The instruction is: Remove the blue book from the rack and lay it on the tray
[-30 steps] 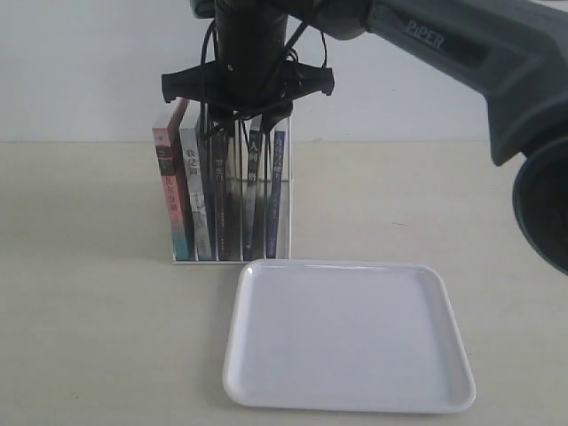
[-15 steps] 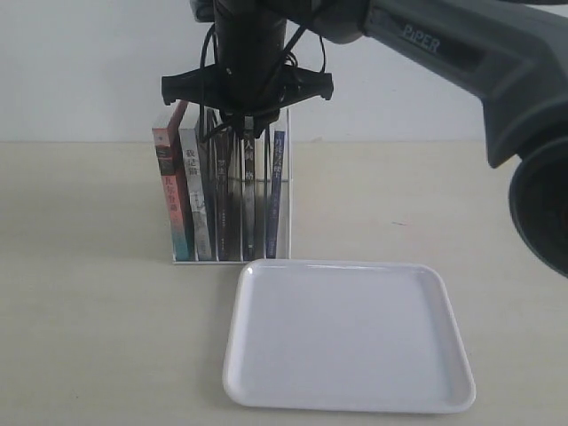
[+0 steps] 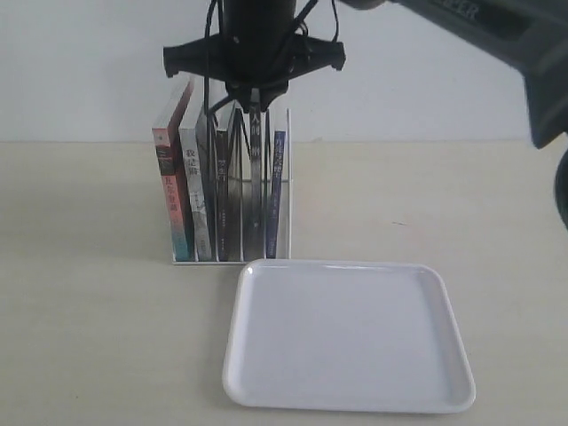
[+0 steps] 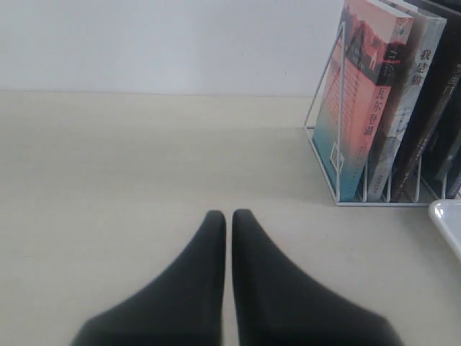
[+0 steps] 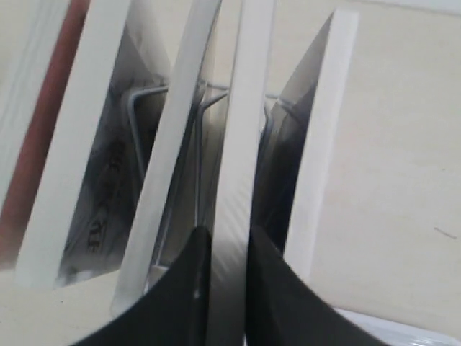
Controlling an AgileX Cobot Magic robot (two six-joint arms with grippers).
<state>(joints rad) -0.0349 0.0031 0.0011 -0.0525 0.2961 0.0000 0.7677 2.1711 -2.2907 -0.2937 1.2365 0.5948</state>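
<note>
The white wire rack (image 3: 289, 160) holds several upright books. The blue book (image 3: 278, 195) stands at its right end, its page edge (image 5: 324, 144) just beside my right gripper. My right gripper (image 3: 254, 99) comes down from above and is shut on the top edge of the black-spined book (image 3: 256, 177) next to the blue one, which sits a little higher than its neighbours. The wrist view shows the fingers (image 5: 193, 274) pinching that book's white page edge (image 5: 241, 144). The white tray (image 3: 346, 337) lies in front of the rack. My left gripper (image 4: 228, 216) is shut and holds nothing, low over the table left of the rack (image 4: 324, 144).
A pink-and-teal book (image 3: 171, 195) leans at the rack's left end, with a white-spined book (image 3: 196, 204) and another black one (image 3: 224, 204) beside it. The tray's corner (image 4: 450, 220) shows in the left wrist view. A white wall stands behind the table.
The right gripper has closed on the black-spined book beside the blue one and risen slightly, lifting that book. The blue book and the tray have not moved.
</note>
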